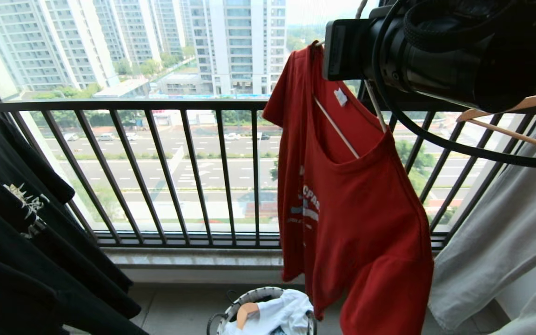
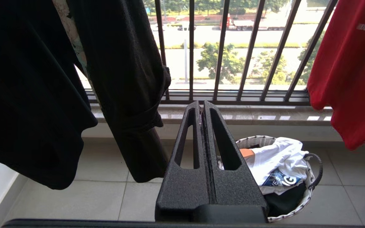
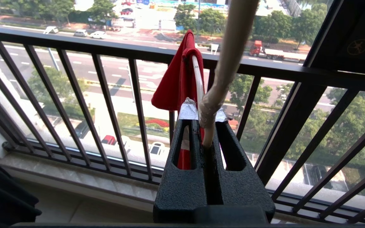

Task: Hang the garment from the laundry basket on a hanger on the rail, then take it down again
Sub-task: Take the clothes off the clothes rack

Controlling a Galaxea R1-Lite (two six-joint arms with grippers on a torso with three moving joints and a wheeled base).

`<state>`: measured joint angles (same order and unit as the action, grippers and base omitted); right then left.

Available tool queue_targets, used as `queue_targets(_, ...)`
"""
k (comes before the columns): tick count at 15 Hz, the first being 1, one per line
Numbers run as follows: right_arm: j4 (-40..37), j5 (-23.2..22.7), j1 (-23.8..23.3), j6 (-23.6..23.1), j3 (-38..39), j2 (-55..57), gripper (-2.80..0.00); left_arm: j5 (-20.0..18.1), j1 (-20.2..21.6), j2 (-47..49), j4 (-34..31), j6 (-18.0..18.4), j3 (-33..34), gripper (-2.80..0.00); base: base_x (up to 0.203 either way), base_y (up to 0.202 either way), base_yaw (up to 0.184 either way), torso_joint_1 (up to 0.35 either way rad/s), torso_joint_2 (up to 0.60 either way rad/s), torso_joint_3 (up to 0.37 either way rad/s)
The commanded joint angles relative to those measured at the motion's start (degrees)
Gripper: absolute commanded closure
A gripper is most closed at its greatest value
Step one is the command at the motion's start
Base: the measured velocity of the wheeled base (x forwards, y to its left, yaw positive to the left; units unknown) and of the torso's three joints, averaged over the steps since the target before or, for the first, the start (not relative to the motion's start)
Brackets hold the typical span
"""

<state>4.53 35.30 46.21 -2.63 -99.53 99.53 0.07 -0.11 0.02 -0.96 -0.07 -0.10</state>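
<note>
Right gripper (image 3: 208, 139) is clamping shut on the neck of the hanger (image 3: 230, 50), just below the long curved hook, which is running up and away from the jaws. The garment (image 1: 356, 209) is hanging on that hanger directly under and beyond the right gripper, long axis vertical, one shoulder slipping low so it is draping unevenly. The rail itself is not showing in any view, so whether the hook is seated on it cannot be told.

Left gripper (image 2: 202, 109) is sitting low and idle, jaws pressed together on nothing; right arm is clearly the nearer one.

Below, the laundry basket (image 1: 258, 298) is standing on the tiled floor by the balcony edge, holding a white T-shirt (image 2: 280, 158). Beyond, the black balustrade (image 1: 165, 177), then street and towers.
</note>
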Motion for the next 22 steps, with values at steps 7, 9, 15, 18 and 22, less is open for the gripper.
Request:
queue_targets(7, 2.01, 1.02, 0.45, -0.06, 5.62, -3.97, 0.0, 0.02, 0.02, 0.06, 0.0, -0.01, 0.01, 0.0, 0.0, 0.0, 0.0, 0.0, 0.0, 0.0)
queue_targets(9, 6.34, 1.33, 1.1, -2.03, 7.78, -4.55, 0.0, 0.02, 0.02, -0.02, 0.0, -0.01, 0.01, 0.0, 0.0, 0.0, 0.0, 0.0, 0.0, 0.0)
queue_targets(15, 8.03, 2.75, 2.74, -3.77, 9.38, -7.32, 0.0, 0.02, -0.06, -0.02, 0.0, -0.01, 0.01, 0.0, 0.0, 0.0, 0.0, 0.0, 0.0, 0.0)
queue_targets(18, 8.03, 2.75, 2.83, -3.79, 11.35, -8.8, 0.0, 0.02, 0.01, -0.02, 0.0, -0.01, 0.01, 0.0, 0.0, 0.0, 0.0, 0.0, 0.0, 0.0)
queue_targets(22, 8.12, 2.84, 4.39, -3.7, 14.19, -10.66, 0.0, 0.02, -0.07, -0.02, 0.0, -0.01, 0.01, 0.0, 0.0, 0.0, 0.0, 0.0, 0.0, 0.0)
